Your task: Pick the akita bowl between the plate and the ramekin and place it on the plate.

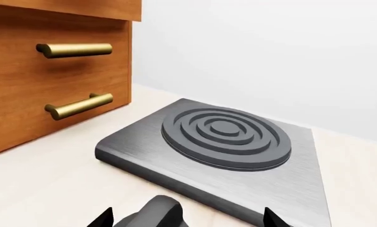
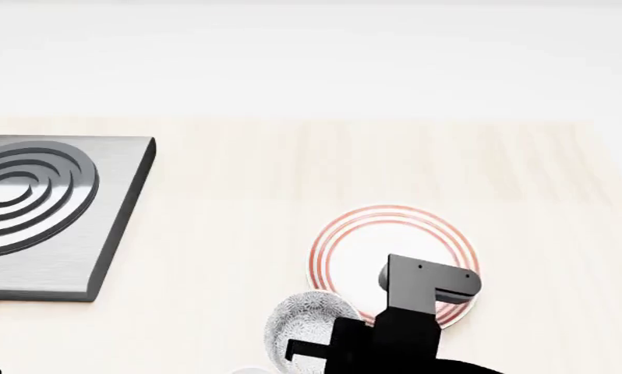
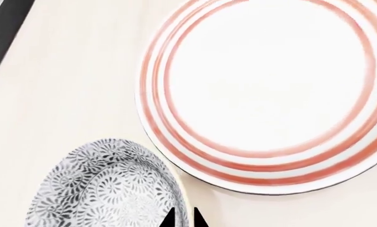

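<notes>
The akita bowl [image 3: 107,189], speckled grey and white, sits on the counter right beside the red-ringed plate [image 3: 264,94]. My right gripper [image 3: 184,220] is shut on the bowl's rim, on the side facing the plate, with one fingertip inside and one outside. In the head view the bowl [image 2: 302,323] lies at the near left of the plate [image 2: 342,249], and my right arm [image 2: 415,312] covers part of both. Only a pale sliver of the ramekin [image 2: 251,371] shows, at the bottom edge. My left gripper [image 1: 187,220] is open over a stove knob.
A grey hob plate with raised rings [image 2: 40,210] lies at the left of the counter. In the left wrist view a wooden drawer unit with brass handles [image 1: 75,49] stands beside the hob [image 1: 226,137]. A white wall runs along the back.
</notes>
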Available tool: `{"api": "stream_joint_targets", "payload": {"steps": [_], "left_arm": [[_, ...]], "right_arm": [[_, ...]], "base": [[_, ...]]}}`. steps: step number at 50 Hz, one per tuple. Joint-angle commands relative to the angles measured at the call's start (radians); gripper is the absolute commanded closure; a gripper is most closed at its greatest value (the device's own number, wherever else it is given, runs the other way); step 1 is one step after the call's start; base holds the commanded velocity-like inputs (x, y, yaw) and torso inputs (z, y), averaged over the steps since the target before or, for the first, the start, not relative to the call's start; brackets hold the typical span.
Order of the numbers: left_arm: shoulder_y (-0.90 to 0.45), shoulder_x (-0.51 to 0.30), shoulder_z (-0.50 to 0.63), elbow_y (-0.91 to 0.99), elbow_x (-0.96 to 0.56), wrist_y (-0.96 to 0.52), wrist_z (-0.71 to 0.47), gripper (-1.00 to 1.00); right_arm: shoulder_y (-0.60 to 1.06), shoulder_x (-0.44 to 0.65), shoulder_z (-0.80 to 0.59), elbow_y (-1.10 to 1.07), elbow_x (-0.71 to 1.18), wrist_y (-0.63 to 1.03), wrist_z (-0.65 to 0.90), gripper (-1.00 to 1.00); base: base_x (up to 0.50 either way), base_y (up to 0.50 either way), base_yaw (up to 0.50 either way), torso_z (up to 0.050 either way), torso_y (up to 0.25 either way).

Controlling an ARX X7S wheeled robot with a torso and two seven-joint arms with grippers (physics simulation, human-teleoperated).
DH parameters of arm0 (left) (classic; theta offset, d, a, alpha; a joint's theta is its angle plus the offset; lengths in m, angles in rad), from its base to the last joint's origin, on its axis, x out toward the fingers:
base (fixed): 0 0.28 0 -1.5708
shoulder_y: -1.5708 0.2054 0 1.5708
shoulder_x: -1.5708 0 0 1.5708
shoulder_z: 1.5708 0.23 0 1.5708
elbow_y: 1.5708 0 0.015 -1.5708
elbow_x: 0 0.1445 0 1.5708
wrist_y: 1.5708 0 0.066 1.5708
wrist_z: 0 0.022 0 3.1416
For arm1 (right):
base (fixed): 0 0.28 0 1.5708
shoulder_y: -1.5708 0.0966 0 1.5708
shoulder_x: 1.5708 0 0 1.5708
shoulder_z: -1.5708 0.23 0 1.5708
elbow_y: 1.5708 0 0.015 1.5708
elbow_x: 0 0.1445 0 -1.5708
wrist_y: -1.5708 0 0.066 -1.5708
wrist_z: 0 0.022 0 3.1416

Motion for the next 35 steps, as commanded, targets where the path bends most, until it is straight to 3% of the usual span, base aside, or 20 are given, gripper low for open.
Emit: {"api": "stream_joint_targets", "payload": {"steps": [1, 15, 35], "left_arm": [[0.005, -0.004, 0.001, 0.016, -0.005, -0.010, -0.008, -1.00], [-0.001, -0.002, 0.006, -0.008, -0.002, 0.009, -0.002, -1.00], [-0.002, -0.004, 0.009, -0.011, -0.006, 0.012, -0.005, -1.00]], "right_arm": [[-0.011, 0.009, -0.026, -0.044, -0.014, -0.024, 0.008, 1.00], [0.002, 0.031, -0.061, -0.177, 0.018, 0.022, 0.014, 1.00], [0.132, 0.014, -0.012, -0.179, 0.065, 0.075, 0.079, 1.00]], "base": [[0.00, 0.00, 0.00, 0.000, 0.000], [0.00, 0.00, 0.00, 0.000, 0.000], [0.00, 0.00, 0.00, 0.000, 0.000]]}}
